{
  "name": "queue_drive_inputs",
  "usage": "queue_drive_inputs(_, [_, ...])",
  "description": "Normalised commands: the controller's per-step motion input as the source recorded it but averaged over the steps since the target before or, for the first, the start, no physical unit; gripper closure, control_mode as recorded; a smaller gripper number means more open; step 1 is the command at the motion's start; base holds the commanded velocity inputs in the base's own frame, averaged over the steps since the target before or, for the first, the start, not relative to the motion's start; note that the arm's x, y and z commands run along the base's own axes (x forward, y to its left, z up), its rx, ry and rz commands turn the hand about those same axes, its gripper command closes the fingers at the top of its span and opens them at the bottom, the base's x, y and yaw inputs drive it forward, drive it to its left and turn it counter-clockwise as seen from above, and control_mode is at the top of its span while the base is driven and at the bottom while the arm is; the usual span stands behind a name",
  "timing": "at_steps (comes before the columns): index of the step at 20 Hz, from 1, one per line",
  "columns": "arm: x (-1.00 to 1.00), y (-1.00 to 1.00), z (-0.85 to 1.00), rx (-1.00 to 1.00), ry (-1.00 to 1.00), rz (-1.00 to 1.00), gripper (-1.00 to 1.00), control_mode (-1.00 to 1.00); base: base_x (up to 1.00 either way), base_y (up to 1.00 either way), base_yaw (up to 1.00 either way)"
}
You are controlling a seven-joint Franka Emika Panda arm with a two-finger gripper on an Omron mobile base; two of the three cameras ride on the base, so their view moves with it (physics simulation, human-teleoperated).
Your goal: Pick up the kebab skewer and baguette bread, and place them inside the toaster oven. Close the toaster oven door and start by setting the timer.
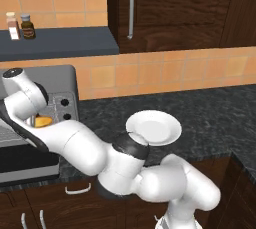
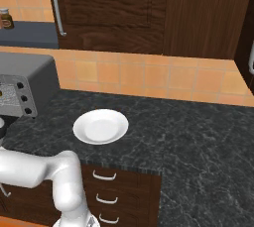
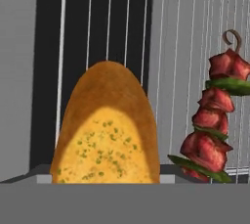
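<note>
Right in front of your hand camera sits the baguette bread (image 3: 106, 130), its golden cut face speckled with green and turned toward you. You cannot tell whether the fingers are released or clenched; they are hidden behind the loaf. Just to its right in that view, apart from it, lies the kebab skewer (image 3: 212, 120), red meat chunks with green pieces between, its curled end farthest from you. The skewer rests on the wire rack (image 3: 180, 32) inside the toaster oven (image 1: 60, 80), whose door (image 1: 25, 160) hangs open below your wrist. Beyond the arm, well off from the oven, the white plate (image 1: 155, 127) stands bare on the dark speckled countertop (image 2: 198, 137).
</note>
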Motion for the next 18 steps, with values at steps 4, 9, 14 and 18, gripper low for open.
queue_drive_inputs(4, [0.0, 0.0, -0.06, 0.0, 0.03, -0.01, 1.0, -1.0, 0.0, 0.0, 0.0])
queue_drive_inputs(9, [0.1, -0.14, -0.12, 0.01, 0.01, -0.04, 1.0, -1.0, 0.0, 0.0, 0.0])
queue_drive_inputs(14, [0.3, -0.05, -0.13, 0.0, 0.0, -0.01, 1.0, -1.0, 0.0, 0.0, 0.0])
queue_drive_inputs(18, [0.32, 0.0, -0.12, 0.03, 0.0, 0.0, 1.0, -1.0, 0.0, 0.0, 0.0])
